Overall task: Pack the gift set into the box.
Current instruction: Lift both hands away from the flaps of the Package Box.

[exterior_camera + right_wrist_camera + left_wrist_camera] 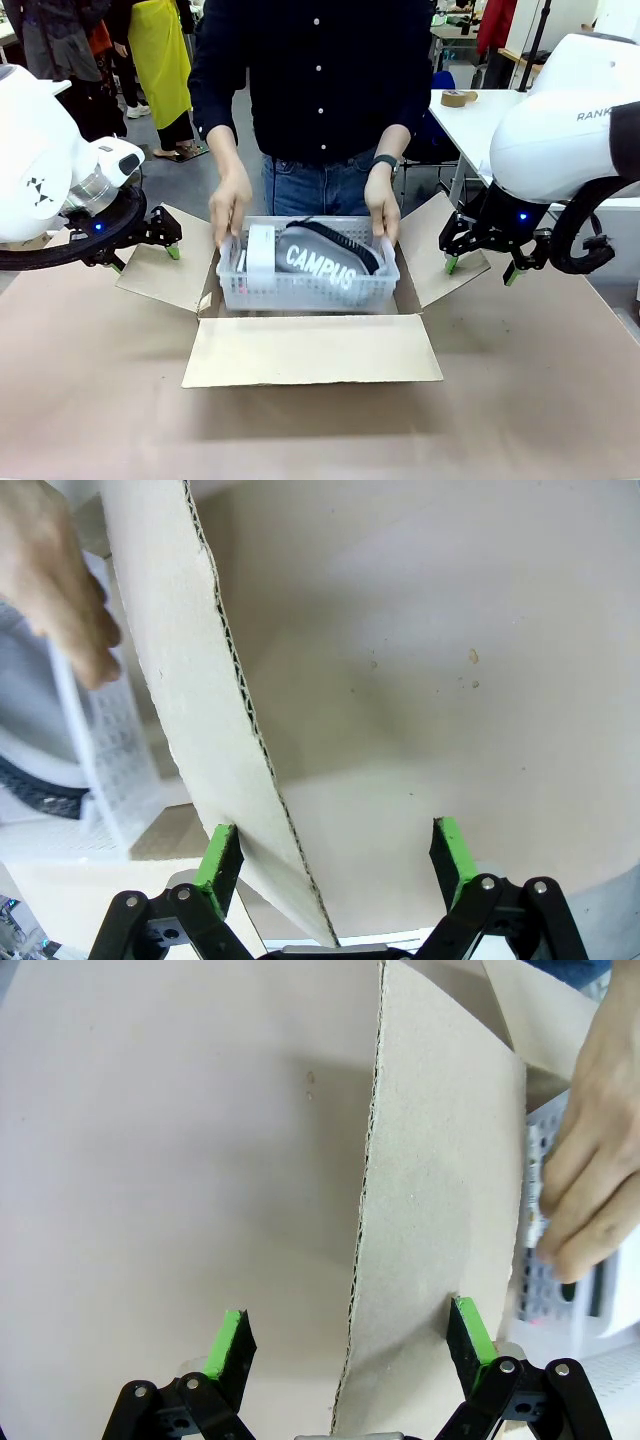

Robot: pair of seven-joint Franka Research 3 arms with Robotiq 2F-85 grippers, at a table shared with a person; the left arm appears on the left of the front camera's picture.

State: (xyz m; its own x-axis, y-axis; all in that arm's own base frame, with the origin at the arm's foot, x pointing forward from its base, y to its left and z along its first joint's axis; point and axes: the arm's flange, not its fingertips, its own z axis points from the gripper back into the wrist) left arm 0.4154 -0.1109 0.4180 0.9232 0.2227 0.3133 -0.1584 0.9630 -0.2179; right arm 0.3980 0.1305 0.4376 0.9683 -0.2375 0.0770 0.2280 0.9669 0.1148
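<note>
front view shows the table (100, 420) with the box (310, 350) open at its middle, all four flaps folded outward. the basket (310, 285) is held in the person's hands at the box's opening, its rim standing above the carton's opening. in the basket the grey "campus" pouch (320, 262) lies tilted, and the small white box (261, 255) stands upright beside it on my left side.

the person at the far side leans over, one hand (231, 205) on the basket's end nearer my left arm, the other hand (382, 205) on the end nearer my right.

my left arm comes in low, wrist bent down. my left pincer (350, 1335) is spread wide, its fingers astride the edge of the left side flap (440, 1160). my right arm curls in from the right, and my right pincer (336, 850) is spread wide too, fingers either side of the right side flap (190, 680). whether any pad touches cardboard i cannot tell.
</note>
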